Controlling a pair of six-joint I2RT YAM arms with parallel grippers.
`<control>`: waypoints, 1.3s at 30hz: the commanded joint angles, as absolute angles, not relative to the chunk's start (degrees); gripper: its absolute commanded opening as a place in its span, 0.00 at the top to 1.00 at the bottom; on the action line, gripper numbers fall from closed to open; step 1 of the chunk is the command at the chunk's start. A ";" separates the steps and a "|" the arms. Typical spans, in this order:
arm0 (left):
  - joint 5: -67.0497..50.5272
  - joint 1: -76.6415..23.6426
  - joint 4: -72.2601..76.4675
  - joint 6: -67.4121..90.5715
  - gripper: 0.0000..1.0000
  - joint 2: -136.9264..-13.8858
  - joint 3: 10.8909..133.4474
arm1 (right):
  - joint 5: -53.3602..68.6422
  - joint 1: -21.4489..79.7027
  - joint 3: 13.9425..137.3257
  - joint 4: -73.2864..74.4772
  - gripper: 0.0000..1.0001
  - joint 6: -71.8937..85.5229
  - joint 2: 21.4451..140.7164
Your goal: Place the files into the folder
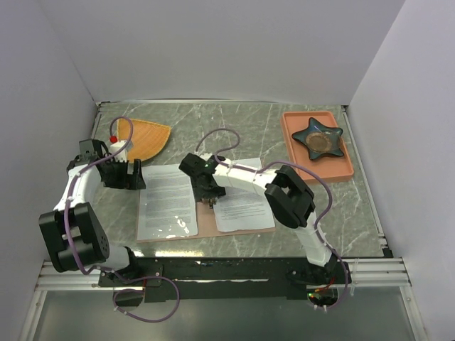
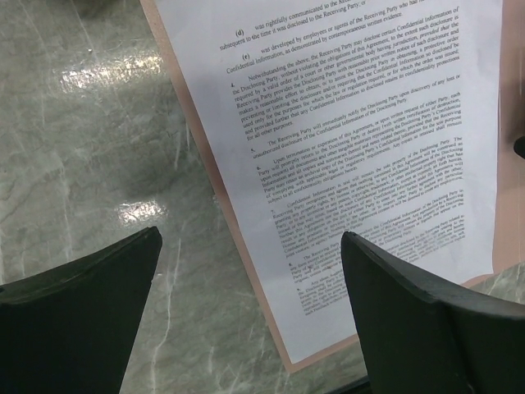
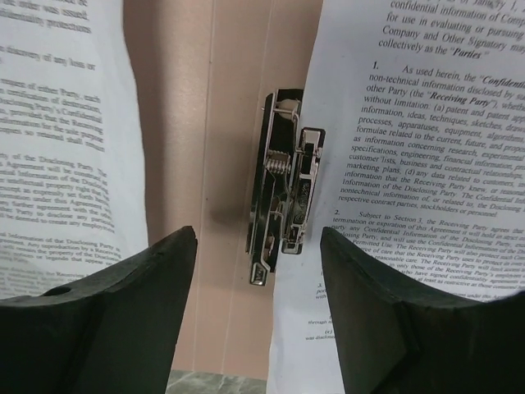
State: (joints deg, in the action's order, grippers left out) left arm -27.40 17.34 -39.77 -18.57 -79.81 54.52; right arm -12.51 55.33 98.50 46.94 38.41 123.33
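Folder (image 3: pixel 215 123) clip (image 3: pixel 280 180) beneath part-open, empty right tool (image 3: pixel 258 235); left tool (image 2: pixel 250 236) wide-open.

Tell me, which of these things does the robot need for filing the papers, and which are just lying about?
For the job: left paper sheet, right paper sheet, folder, metal clip on the folder.

Just lying about: orange fan-shaped plate, pink tray, star-shaped dish on the tray.

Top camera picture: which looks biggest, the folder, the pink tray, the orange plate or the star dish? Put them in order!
1. folder
2. tray
3. orange plate and star dish: they look about alike, and the plate is partly hidden, so I won't rank them.
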 commanded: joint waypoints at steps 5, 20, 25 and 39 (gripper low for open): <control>-26.28 16.70 -37.00 -17.40 0.01 -79.98 53.70 | -12.92 54.06 96.59 45.88 0.38 40.43 124.19; -24.43 15.64 -34.63 -17.58 0.01 -82.70 52.38 | -13.01 53.53 97.64 45.52 0.46 40.17 125.33; -24.08 15.56 -34.02 -17.84 0.01 -84.11 52.12 | -14.14 53.70 99.23 47.28 0.50 40.60 126.12; -24.34 15.64 -33.49 -19.51 0.01 -83.85 50.98 | -15.82 54.49 104.33 52.12 0.62 41.48 129.46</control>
State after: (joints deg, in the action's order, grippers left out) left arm -24.03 15.77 -34.57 -18.37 -84.23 51.72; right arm -14.20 54.28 102.06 50.00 40.14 127.37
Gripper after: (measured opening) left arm 0.988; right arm 0.399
